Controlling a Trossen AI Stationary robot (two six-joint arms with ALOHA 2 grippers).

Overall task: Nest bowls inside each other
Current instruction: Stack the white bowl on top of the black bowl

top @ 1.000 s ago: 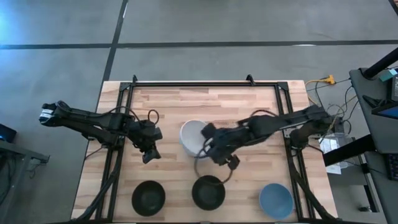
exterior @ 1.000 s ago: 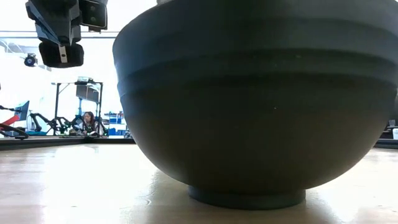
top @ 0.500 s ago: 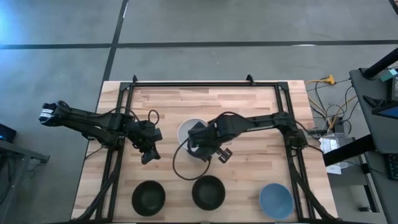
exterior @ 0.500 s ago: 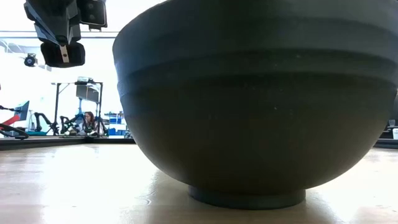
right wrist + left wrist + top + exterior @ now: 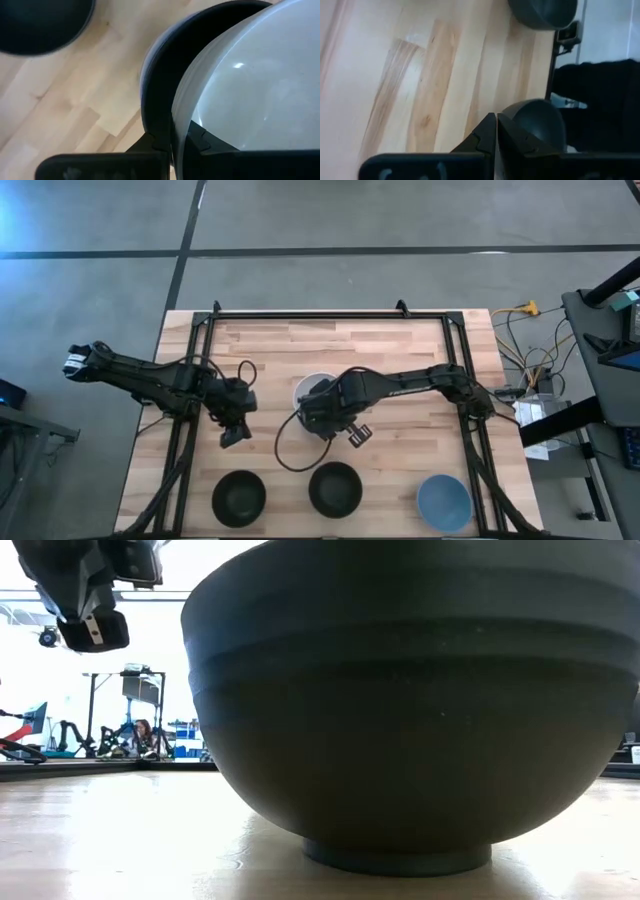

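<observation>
We are seeing the wooden table (image 5: 400,350) carrying several bowls: a white bowl (image 5: 308,388) over a black one at center, two black bowls (image 5: 239,497) at lower left and lower center, one blue bowl (image 5: 443,501) at lower right. Our right gripper (image 5: 322,408) is pinching the white bowl's rim; our left gripper (image 5: 234,435), center left, is hanging closed, empty.

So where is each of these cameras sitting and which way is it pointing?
High: above the table, straight down; both arms, white bowl, blue bowl.
Low: tabletop height, level into the room; middle black bowl fills it, an arm hangs above.
Left wrist: past the shut left gripper to two black bowls.
Right wrist: right gripper pinching the white bowl's rim.
Shared: high and right wrist both show the white bowl.
</observation>
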